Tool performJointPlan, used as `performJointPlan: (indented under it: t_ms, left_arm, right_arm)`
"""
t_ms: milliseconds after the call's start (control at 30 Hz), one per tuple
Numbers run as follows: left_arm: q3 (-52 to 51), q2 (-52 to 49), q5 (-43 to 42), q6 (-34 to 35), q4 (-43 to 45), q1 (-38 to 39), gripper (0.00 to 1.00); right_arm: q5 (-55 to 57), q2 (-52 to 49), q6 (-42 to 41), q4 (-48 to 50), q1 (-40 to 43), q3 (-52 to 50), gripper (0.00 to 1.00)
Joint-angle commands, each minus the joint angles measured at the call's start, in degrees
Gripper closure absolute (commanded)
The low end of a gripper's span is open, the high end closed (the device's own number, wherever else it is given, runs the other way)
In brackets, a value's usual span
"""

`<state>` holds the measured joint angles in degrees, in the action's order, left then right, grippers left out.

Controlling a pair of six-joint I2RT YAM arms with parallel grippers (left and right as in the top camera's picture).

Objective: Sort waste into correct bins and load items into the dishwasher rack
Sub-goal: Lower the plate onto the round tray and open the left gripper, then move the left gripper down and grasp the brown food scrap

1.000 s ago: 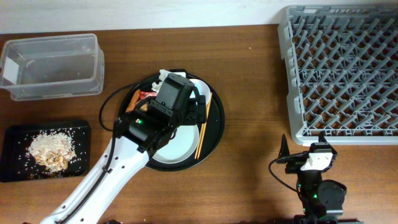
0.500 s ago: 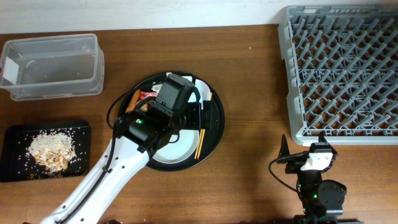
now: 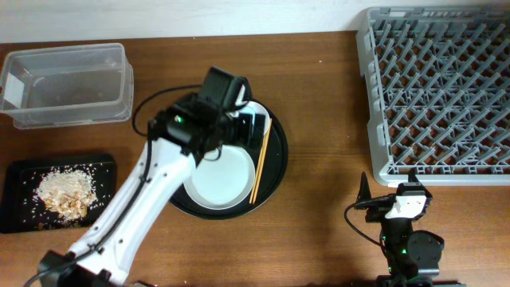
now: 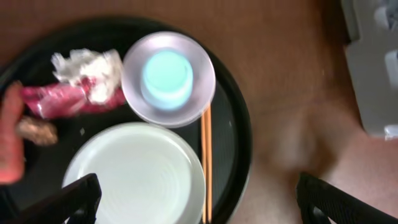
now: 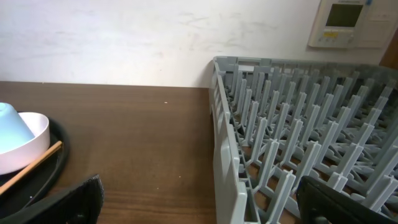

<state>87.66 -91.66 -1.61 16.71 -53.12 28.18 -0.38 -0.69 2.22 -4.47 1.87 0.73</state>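
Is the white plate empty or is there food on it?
Empty. The left wrist view shows the white plate bare; the red wrapper and tissue lie beside it on the black tray.

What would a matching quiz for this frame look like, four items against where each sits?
Items:
1. light blue cup
2. chopsticks
3. rice scraps
4. crumpled tissue

Places:
A. on the flat black tray
B. against the red wrapper
C. in the small white bowl
D. on the round black tray, alongside the white plate

Pairs: 1-C, 2-D, 3-A, 4-B
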Motion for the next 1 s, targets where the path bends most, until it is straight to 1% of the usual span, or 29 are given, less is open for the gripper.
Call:
performJointPlan:
  t_ms: [0, 100, 200, 300, 433, 533, 633, 700, 767, 800, 833, 867, 900, 967]
  left_arm:
    - [2.27, -0.28, -0.39, -2.25, 4.02, -0.87, 0.01]
    - [2.21, -0.42, 8.11, -2.25, 6.38, -0.87, 0.01]
    - [2.19, -1.25, 20.37, -2.23, 5.9, -1.31, 0.01]
    - [2.16, -2.27, 23.96, -0.28, 3.54, -3.06, 0.01]
    - [2.16, -3.89, 23.82, 4.98, -0.83, -9.03, 0.01]
    - [2.16, -5.01, 22.25, 5.11, -1.62, -14.4, 0.01]
    - [2.16, -6.75, 14.88, 5.07, -1.7, -19.04, 0.01]
    - [2.16, -8.44, 10.88, 3.67, -1.88, -20.63, 0.01]
    - [1.97, -10.84, 9.94, 2.51, -1.88, -21.18, 0.01]
    - [1.9, -12.15, 9.94, 2.54, -1.81, -21.24, 0.04]
    - [1.9, -15.02, 9.84, 2.56, -1.64, -21.22, 0.18]
    - [1.9, -16.55, 9.05, 2.54, -1.46, -21.18, 0.26]
    - [1.9, -17.62, 8.26, 2.54, -1.36, -21.18, 0.28]
    - [1.9, -19.32, 6.4, 2.54, -0.28, -21.16, 0.28]
  right_arm:
    - [0.46, 0.48, 0.35, -0.22, -0.35, -0.42, 0.02]
    - [0.46, 0.5, 0.35, -0.22, -0.35, -0.42, 0.02]
    - [0.46, 0.5, 0.35, -0.22, -0.35, -0.42, 0.02]
    - [0.46, 0.5, 0.35, -0.22, -0.35, -0.42, 0.02]
    - [0.46, 0.5, 0.35, -0.22, -0.35, -0.42, 0.02]
    - [0.46, 0.5, 0.35, -0.22, -0.35, -0.42, 0.02]
    - [0.46, 0.5, 0.35, -0.22, -0.35, -0.42, 0.02]
    - [0.46, 0.5, 0.35, -0.22, -0.35, -0.42, 0.02]
    - [0.46, 0.5, 0.35, -0.22, -0.35, -0.42, 0.02]
    - [0.46, 0.5, 0.35, -0.22, -0.35, -0.42, 0.02]
    - [0.46, 0.5, 0.35, -0.22, -0.35, -0.42, 0.02]
    - [0.46, 0.5, 0.35, -0.22, -0.35, -0.42, 0.02]
    - [0.46, 0.5, 0.35, -0.22, -0.35, -0.42, 0.02]
    - [0.46, 0.5, 0.35, -0.22, -0.35, -0.42, 0.02]
